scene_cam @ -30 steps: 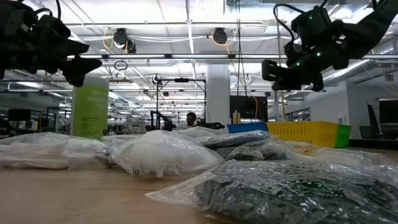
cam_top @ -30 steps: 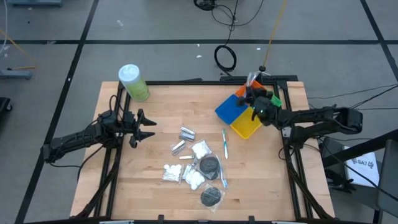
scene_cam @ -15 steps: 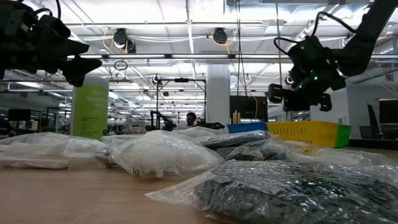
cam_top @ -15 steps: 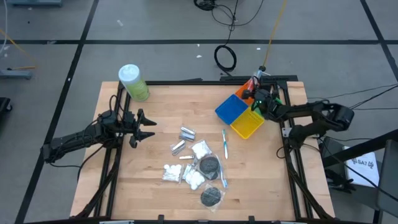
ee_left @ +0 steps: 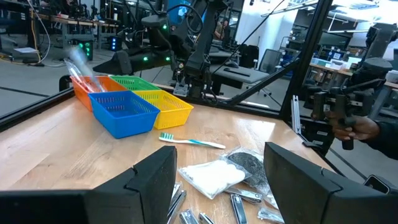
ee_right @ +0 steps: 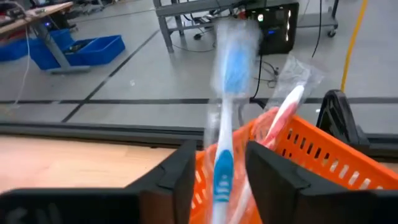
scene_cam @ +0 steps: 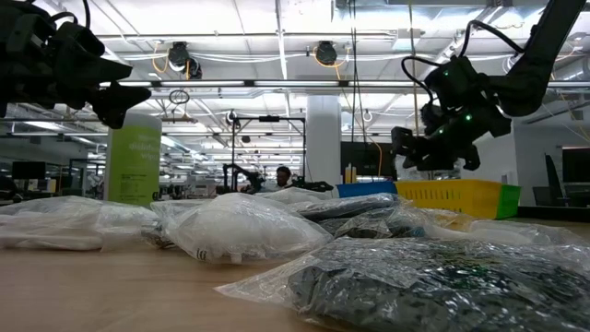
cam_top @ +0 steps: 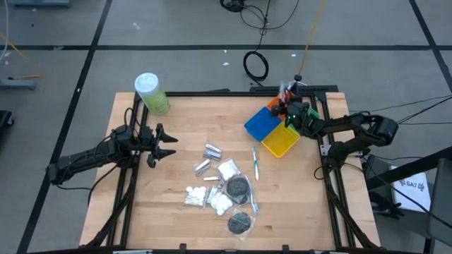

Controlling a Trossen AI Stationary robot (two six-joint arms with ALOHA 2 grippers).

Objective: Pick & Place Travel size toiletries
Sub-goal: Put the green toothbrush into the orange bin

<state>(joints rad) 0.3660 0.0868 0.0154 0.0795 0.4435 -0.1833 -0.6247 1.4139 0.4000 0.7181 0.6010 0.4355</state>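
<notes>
- Toothbrush, blue-white, thin, wrapped in clear plastic: between right claw fingers, parted narrowly, above orange mesh basket at surface's 1 o'clock.
- Left claw at 9 o'clock: wide, empty.

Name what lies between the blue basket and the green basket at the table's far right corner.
Nothing lies between the blue basket and the green basket, in the left wrist view.
</notes>
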